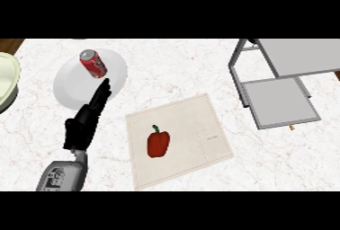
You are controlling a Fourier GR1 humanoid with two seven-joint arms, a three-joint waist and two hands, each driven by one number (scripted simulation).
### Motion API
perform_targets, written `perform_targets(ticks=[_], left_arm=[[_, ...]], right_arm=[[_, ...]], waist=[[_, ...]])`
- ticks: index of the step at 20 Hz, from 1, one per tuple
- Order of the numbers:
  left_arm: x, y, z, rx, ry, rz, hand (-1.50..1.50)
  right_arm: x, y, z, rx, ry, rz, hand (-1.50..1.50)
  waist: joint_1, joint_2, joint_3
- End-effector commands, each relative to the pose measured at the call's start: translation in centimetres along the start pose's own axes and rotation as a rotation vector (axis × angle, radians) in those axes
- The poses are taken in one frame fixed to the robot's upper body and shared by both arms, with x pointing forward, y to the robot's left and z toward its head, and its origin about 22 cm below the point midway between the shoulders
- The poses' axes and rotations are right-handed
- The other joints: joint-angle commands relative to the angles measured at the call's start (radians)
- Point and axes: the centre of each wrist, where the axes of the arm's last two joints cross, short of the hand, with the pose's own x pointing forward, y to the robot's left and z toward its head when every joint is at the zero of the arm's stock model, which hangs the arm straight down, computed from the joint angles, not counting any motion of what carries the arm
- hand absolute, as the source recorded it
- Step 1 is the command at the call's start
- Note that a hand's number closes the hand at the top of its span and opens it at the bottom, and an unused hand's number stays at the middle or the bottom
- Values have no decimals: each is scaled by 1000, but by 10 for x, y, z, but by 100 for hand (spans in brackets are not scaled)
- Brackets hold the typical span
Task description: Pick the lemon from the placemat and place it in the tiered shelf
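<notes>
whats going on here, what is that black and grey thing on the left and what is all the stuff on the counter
This is one picture, taken as if from a humanoid robot's head, looking steeply down at a marbled kitchen counter. The grey forearm ending in a black hand is the robot's left hand; its fingers are straight and it holds nothing. The right hand is out of view. Its fingertips overlap the edge of a white plate carrying a red soda can. In the middle lies a beige placemat with a red bell pepper on it; no lemon shows. At upper right stands a grey tiered shelf. A pale green rim shows at the left edge.
</notes>
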Motion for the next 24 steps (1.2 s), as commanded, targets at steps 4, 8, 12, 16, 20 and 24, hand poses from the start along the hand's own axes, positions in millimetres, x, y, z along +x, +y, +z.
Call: perform_targets(ticks=[4, 8, 12, 16, 20, 24], left_arm=[[-10, 14, 3, 7, 2, 0, 0], [8, -8, 2, -3, 11, 17, 0], [-11, 6, 16, -1, 11, 2, 0], [-13, 13, -8, -2, 4, -2, 0], [-19, -14, 4, 8, 7, 6, 0], [8, -2, -5, -13, -4, 10, 0]], right_arm=[[-21, -11, -7, -77, 169, 163, -150], [-31, -15, -8, -99, 173, 65, -150], [-37, -15, -10, -93, 172, -40, -150], [-20, -34, -19, -58, 185, -130, -150], [-18, -43, -10, 14, 178, -167, -150], [-8, -54, -22, -84, 202, -263, -150]], waist=[[-2, -1, 1], [0, -1, 2], [4, 0, 2], [-4, 1, 2], [-5, -2, 2], [0, -2, 2]])
